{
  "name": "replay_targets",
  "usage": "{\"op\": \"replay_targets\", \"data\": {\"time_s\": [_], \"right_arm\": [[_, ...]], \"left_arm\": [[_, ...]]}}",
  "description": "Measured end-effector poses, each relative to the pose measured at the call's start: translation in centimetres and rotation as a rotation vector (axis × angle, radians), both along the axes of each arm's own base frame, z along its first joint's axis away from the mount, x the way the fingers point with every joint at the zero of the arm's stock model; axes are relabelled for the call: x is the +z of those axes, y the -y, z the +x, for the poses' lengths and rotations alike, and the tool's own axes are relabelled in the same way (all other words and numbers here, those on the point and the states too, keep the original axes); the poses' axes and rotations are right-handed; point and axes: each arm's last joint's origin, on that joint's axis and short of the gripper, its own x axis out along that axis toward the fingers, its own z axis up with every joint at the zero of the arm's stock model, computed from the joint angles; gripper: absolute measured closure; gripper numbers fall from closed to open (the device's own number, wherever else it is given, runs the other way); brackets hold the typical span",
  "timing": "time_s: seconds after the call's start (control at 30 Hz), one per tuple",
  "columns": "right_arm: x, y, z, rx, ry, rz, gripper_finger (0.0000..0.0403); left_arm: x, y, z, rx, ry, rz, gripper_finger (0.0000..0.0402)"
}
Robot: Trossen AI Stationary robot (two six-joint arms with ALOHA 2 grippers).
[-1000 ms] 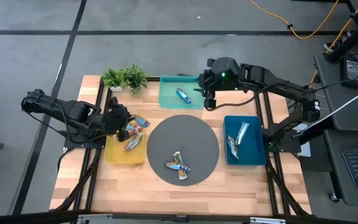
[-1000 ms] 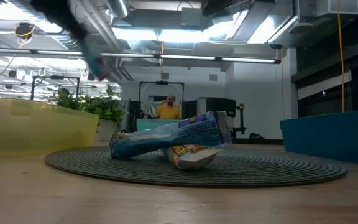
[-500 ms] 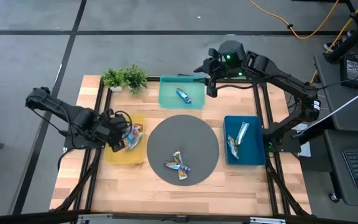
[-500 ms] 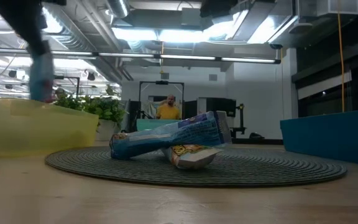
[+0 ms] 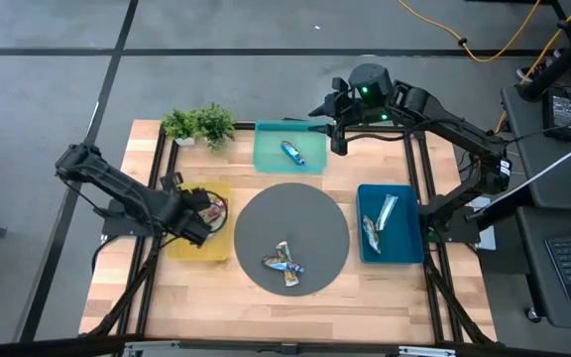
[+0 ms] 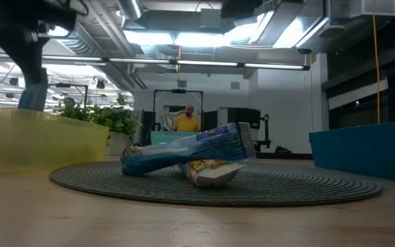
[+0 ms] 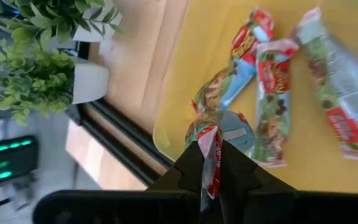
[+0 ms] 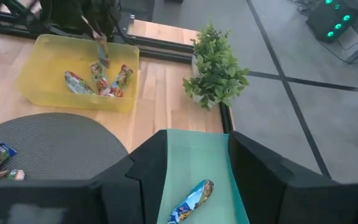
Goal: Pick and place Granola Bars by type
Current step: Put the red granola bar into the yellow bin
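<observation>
— What have you got in your jaws?

— My left gripper [image 7: 209, 163] is pinched on a red-wrapped bar [image 7: 216, 140], hanging it over the yellow tray [image 5: 181, 246] at the table's left; three red-multicoloured bars [image 7: 271, 99] already lie in that tray just beyond it; my right gripper [image 8: 194, 163] hovers with its fingers spread and empty over the teal tray [image 5: 269, 154] at the far side, where one blue bar [image 5: 292, 152] lies.

— How far along is the sorting?

— I judge it well past half; the dark-blue tray [image 5: 370, 250] on the right holds two silvery bars [image 5: 379, 219]; what is left, besides letting go of the one I hold, is the small heap of crossed bars [image 5: 285, 263] on the round grey mat [image 5: 266, 213] in the middle, at least one of them blue-wrapped; how many lie there I cannot tell.
</observation>
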Motion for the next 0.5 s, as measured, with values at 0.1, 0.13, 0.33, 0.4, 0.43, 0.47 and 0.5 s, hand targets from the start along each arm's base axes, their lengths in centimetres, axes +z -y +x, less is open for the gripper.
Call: {"op": "replay_targets", "data": {"time_s": [0.1, 0.13, 0.33, 0.4, 0.43, 0.47, 0.5], "right_arm": [[0.0, 0.0, 0.0, 0.002, 0.001, 0.001, 0.0231], [0.0, 0.0, 0.0, 0.002, 0.0, 0.001, 0.0231], [0.2, 0.0, 0.1, 0.0, 0.017, -0.003, 0.0231], [0.3, 0.1, 0.1, -0.001, 0.032, -0.009, 0.0231], [0.3, 0.1, 0.2, -0.001, 0.036, -0.01, 0.0231], [0.3, 0.1, 0.2, -0.002, 0.038, -0.01, 0.0231], [0.3, 0.1, 0.2, -0.003, 0.038, -0.006, 0.0231]], "left_arm": [[-1.4, 0.2, 0.6, 0.012, -0.068, 0.04, 0.0385], [-1.8, 0.3, 0.8, 0.016, -0.083, 0.052, 0.0385], [-4.1, 0.5, 1.4, 0.074, -0.16, 0.114, 0.0385], [-4.8, 0.7, 1.5, 0.09, -0.176, 0.107, 0.0384], [-5.0, 0.8, 1.6, 0.089, -0.17, 0.1, 0.0384], [-5.2, 0.8, 1.7, 0.09, -0.159, 0.095, 0.0381], [-5.4, 0.9, 1.8, 0.089, -0.148, 0.087, 0.0379]]}}
